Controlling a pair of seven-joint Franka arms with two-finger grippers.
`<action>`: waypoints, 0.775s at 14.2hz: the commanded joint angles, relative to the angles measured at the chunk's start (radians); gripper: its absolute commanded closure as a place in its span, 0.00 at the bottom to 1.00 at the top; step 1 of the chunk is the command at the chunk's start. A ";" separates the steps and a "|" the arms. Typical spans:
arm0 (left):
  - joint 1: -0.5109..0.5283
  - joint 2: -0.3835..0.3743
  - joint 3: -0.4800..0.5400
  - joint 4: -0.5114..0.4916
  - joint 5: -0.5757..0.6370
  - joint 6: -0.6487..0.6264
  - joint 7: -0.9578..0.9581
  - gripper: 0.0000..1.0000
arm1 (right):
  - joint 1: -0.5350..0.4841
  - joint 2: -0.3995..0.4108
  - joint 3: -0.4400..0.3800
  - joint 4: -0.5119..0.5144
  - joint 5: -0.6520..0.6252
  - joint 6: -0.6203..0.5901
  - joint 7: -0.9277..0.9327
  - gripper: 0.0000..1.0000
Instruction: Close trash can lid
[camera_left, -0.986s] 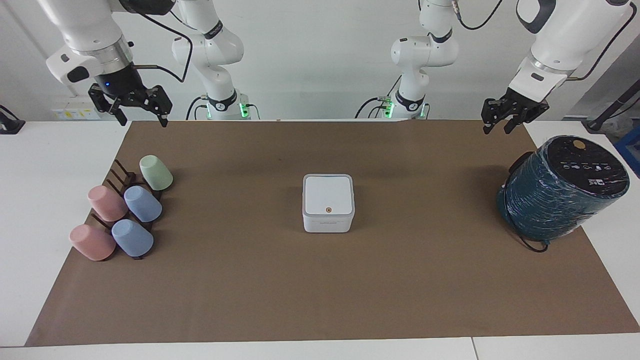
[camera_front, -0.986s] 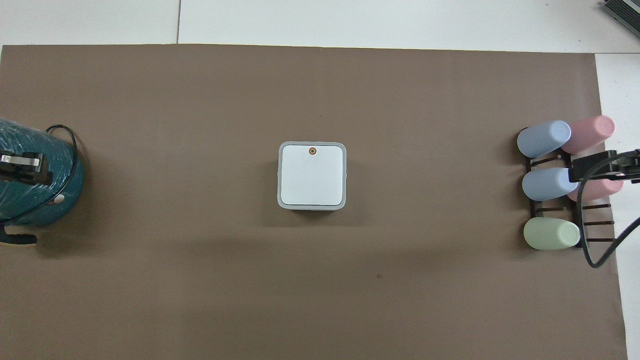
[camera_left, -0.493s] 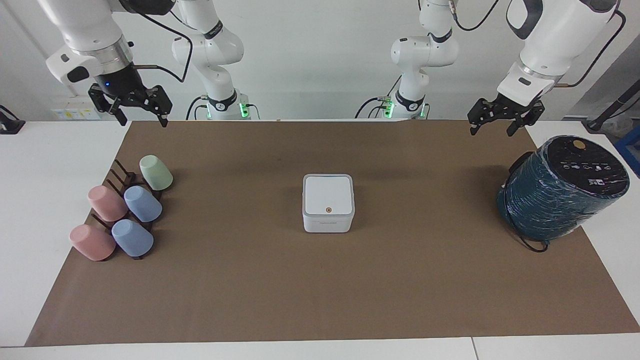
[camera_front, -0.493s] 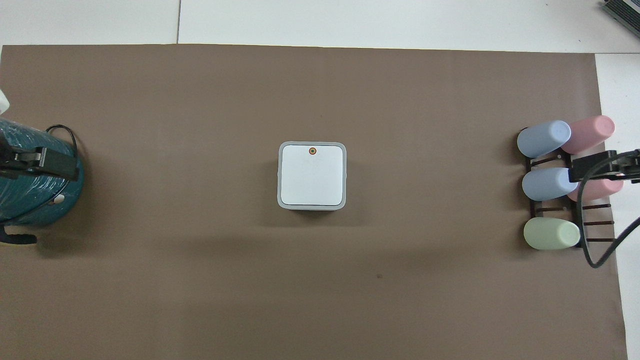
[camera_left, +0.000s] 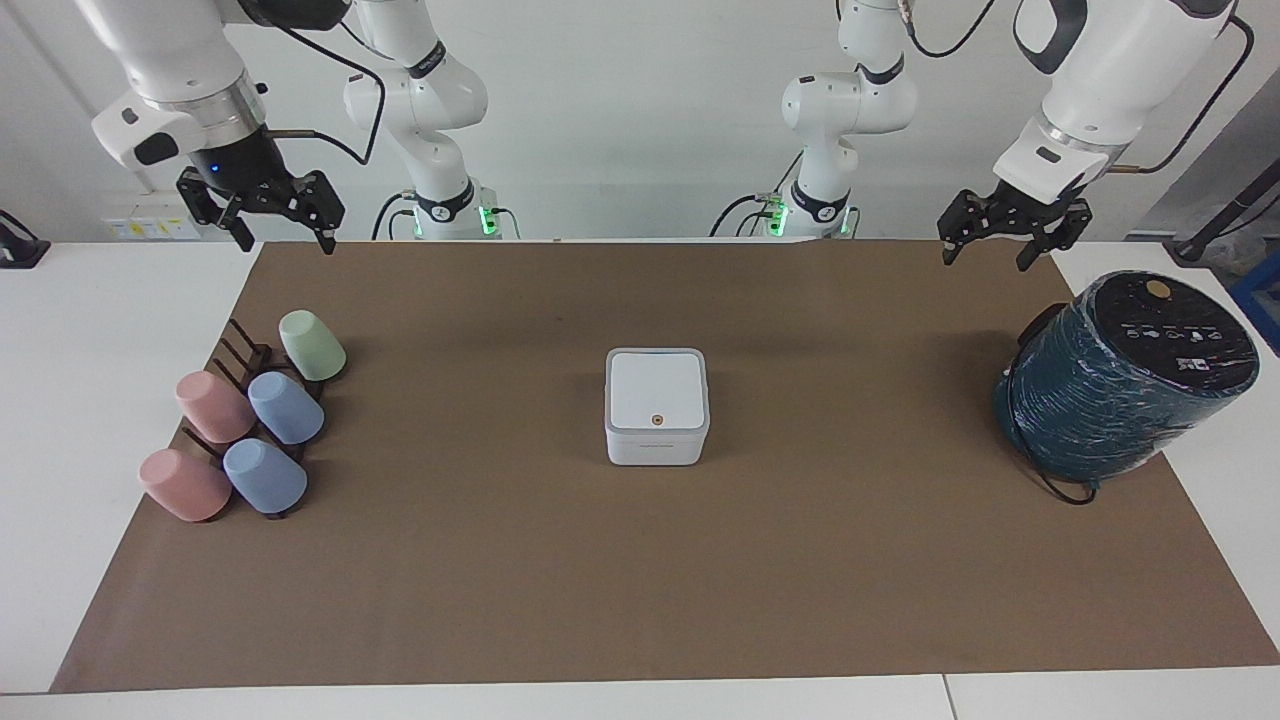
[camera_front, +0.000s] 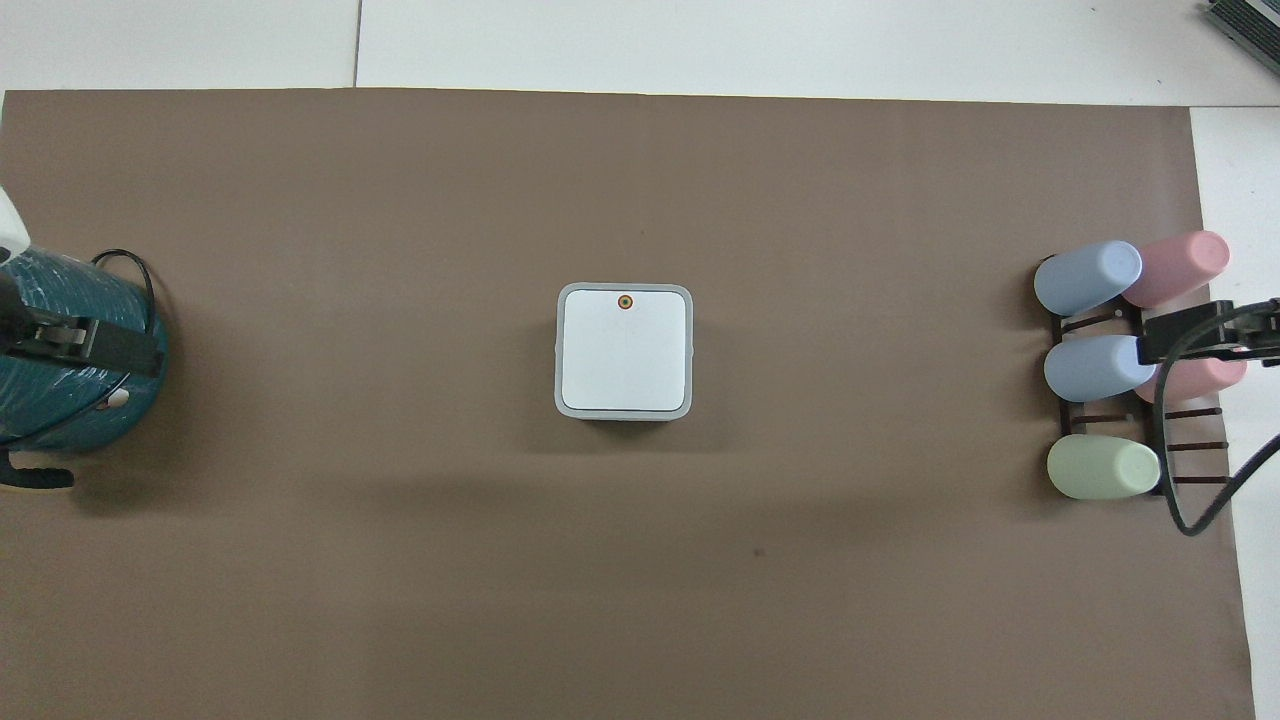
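While lid (camera_left: 655, 389) shut: one trash can (camera_left: 655, 445), five cups (camera_left: 285, 407).

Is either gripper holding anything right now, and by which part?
Nothing is held: left gripper and right gripper hang open, away from the trash can.

teal cylinder (camera_left: 1125, 375) | five cups (camera_left: 285, 408) on rack (camera_left: 240, 350) | brown mat (camera_left: 640, 580)

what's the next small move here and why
Probably none beyond parking: the lid already lies flat on the trash can, so it looks closed. The left gripper and right gripper hang open and empty, well clear of it.
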 joint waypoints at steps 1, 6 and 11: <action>-0.026 -0.021 0.000 -0.024 -0.003 0.019 -0.042 0.00 | -0.006 -0.015 0.001 -0.016 0.019 -0.005 -0.010 0.00; -0.031 -0.022 -0.001 -0.017 -0.001 0.020 -0.086 0.00 | -0.006 -0.015 0.001 -0.016 0.019 -0.005 -0.010 0.00; -0.031 -0.022 -0.001 -0.018 -0.001 0.029 -0.089 0.00 | -0.006 -0.015 0.001 -0.016 0.019 -0.005 -0.010 0.00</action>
